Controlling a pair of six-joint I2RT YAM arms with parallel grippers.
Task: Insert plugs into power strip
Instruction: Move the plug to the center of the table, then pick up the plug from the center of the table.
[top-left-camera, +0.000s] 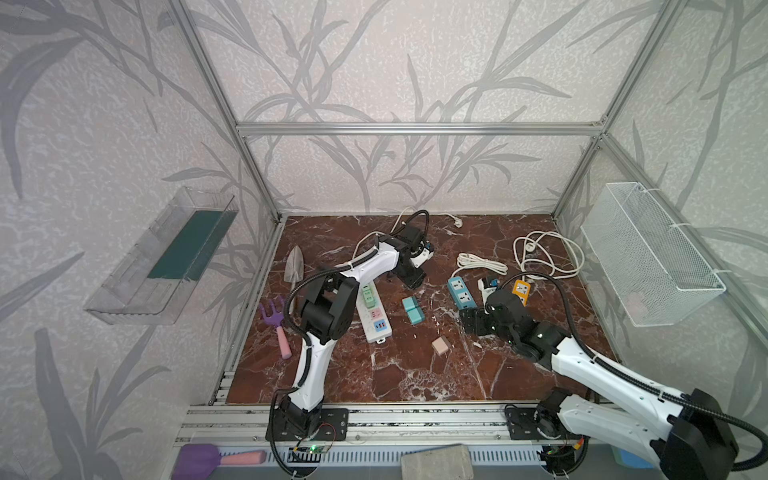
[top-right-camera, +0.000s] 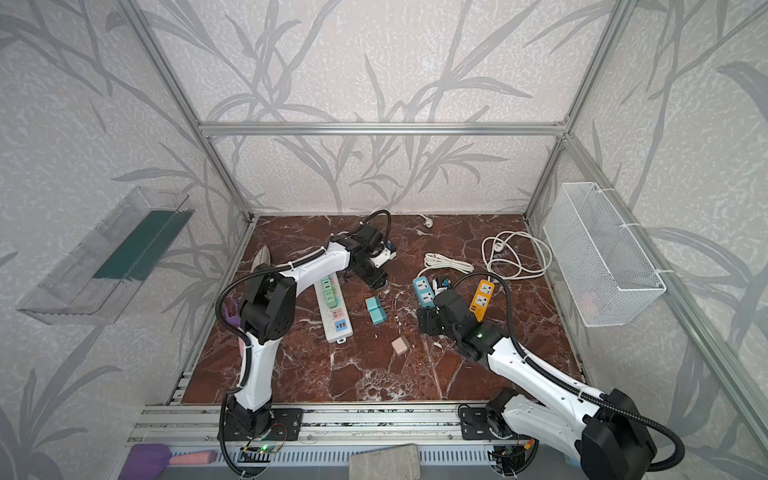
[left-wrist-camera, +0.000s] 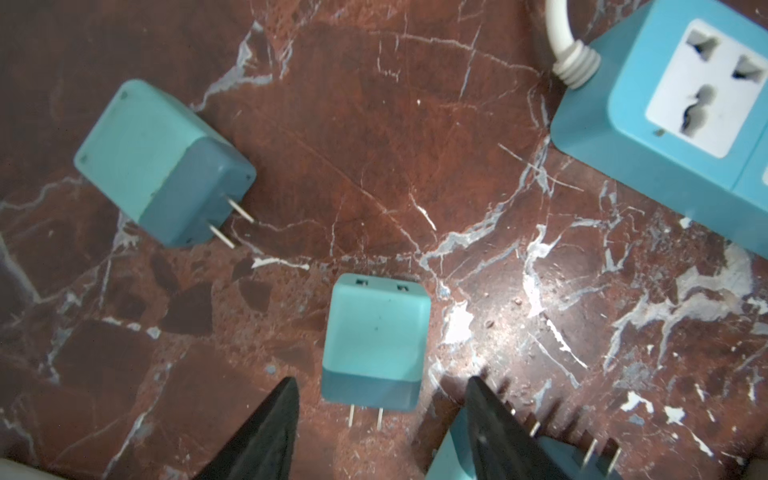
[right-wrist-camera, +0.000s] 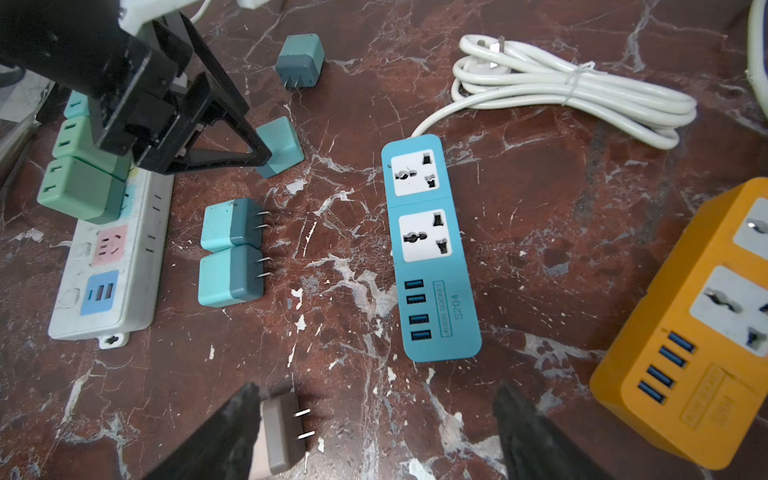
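Observation:
A white power strip (top-left-camera: 376, 322) lies left of centre, with several green plugs (right-wrist-camera: 83, 187) standing in its sockets. My left gripper (left-wrist-camera: 382, 380) is open and low over the table. One teal plug (left-wrist-camera: 376, 345) lies between its fingertips, prongs toward the wrist, with a gap on each side. Another teal plug (left-wrist-camera: 162, 166) lies farther off. Two teal plugs (top-left-camera: 412, 309) lie side by side mid-table. My right gripper (right-wrist-camera: 376, 390) stands open, and a pale pink plug (right-wrist-camera: 282, 432) lies on the table near it.
A blue strip (top-left-camera: 460, 293) and an orange strip (top-left-camera: 520, 291) lie near the right gripper, with coiled white cables (top-left-camera: 482, 264) behind. A trowel (top-left-camera: 294, 262) and a purple fork (top-left-camera: 274, 320) lie at the left edge. A wire basket (top-left-camera: 648, 253) hangs on the right wall.

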